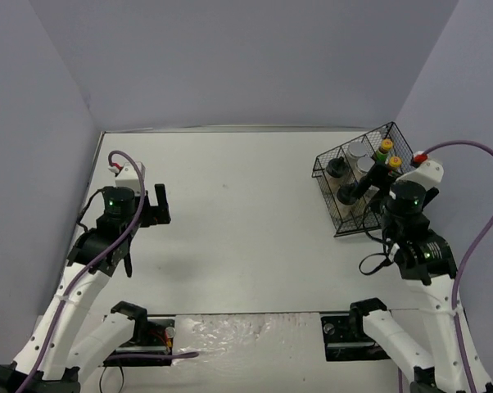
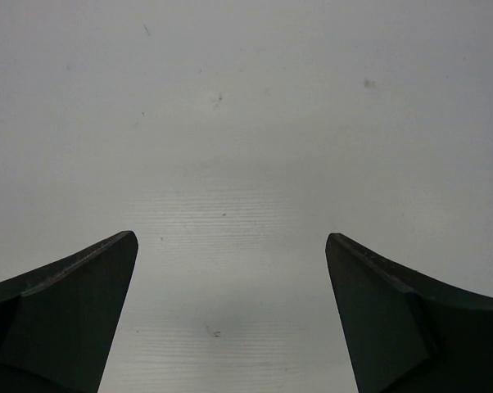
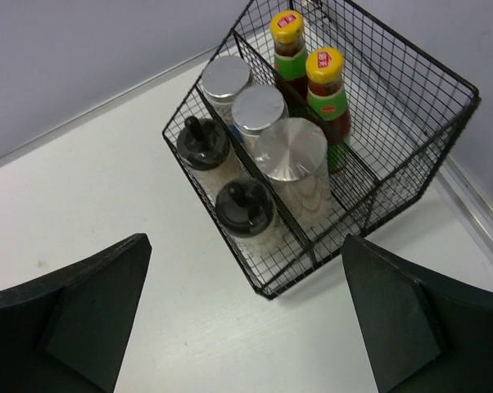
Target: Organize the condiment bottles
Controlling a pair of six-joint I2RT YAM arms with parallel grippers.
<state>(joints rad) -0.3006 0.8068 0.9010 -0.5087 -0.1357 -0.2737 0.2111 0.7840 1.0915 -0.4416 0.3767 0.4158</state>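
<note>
All the condiment bottles stand in a black wire basket point(image 3: 443, 155) at the table's back right. Two dark sauce bottles with yellow caps point(image 3: 324, 65) fill the far row. Three silver-lidded shakers point(image 3: 291, 149) fill the middle row. Two black-lidded beige jars point(image 3: 245, 206) fill the near row. The basket point(image 1: 328, 157) also shows in the top view. My right gripper point(image 3: 246, 241) is open and empty, raised just in front of the basket's near corner; the top view point(image 1: 369, 195) shows it too. My left gripper point(image 2: 232, 236) is open and empty over bare table at the left point(image 1: 159, 209).
The white table point(image 1: 246, 213) is bounded by grey walls at the back and both sides. The basket sits close to the right wall. A purple cable point(image 1: 476, 151) loops off the right arm, another off the left arm.
</note>
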